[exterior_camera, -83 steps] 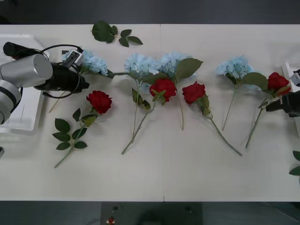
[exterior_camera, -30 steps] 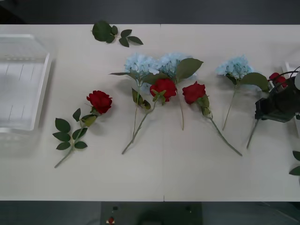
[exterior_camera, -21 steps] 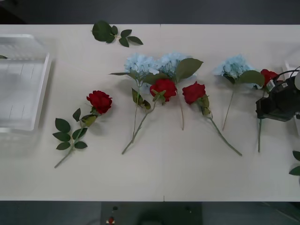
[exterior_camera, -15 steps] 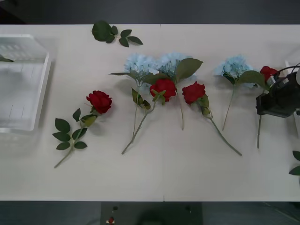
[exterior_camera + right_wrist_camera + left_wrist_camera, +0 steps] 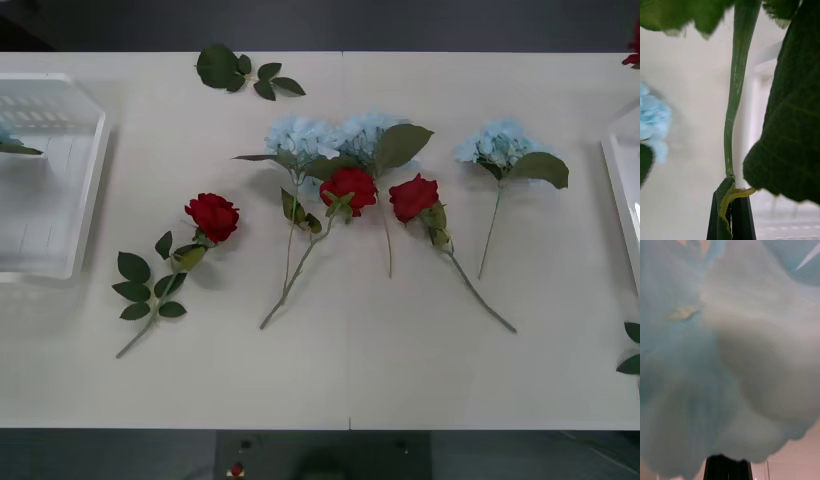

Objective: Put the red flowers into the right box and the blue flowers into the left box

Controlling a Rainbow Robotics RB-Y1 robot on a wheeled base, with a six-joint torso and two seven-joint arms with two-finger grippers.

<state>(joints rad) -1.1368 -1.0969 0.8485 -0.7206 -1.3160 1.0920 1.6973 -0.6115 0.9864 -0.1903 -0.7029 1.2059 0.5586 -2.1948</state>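
Three red flowers lie on the table: one at the left (image 5: pixel 212 215) and two in the middle (image 5: pixel 348 188) (image 5: pixel 413 196). My right gripper (image 5: pixel 730 210) is shut on the green stem (image 5: pixel 735 93) of another red flower, whose bloom (image 5: pixel 633 45) peeks in at the far right, beyond the right box (image 5: pixel 620 190) (image 5: pixel 760 93). Three blue flowers (image 5: pixel 300 135) (image 5: pixel 365 130) (image 5: pixel 500 143) rest on the table. A further blue flower (image 5: pixel 6 140) (image 5: pixel 715 371) hangs over the left box (image 5: pixel 85 200), with my left gripper (image 5: pixel 728 467) shut beneath its bloom; its stem is hidden.
A loose leaf sprig (image 5: pixel 240 70) lies at the table's far side, and more leaves (image 5: pixel 632 350) show at the right edge. The left rose's leafy stem (image 5: pixel 150 290) reaches toward the front. The table's front edge is bare.
My right gripper has lifted the red flower off the table and carried it up out of the front view's right side. A blue bloom's edge has appeared over the left box.
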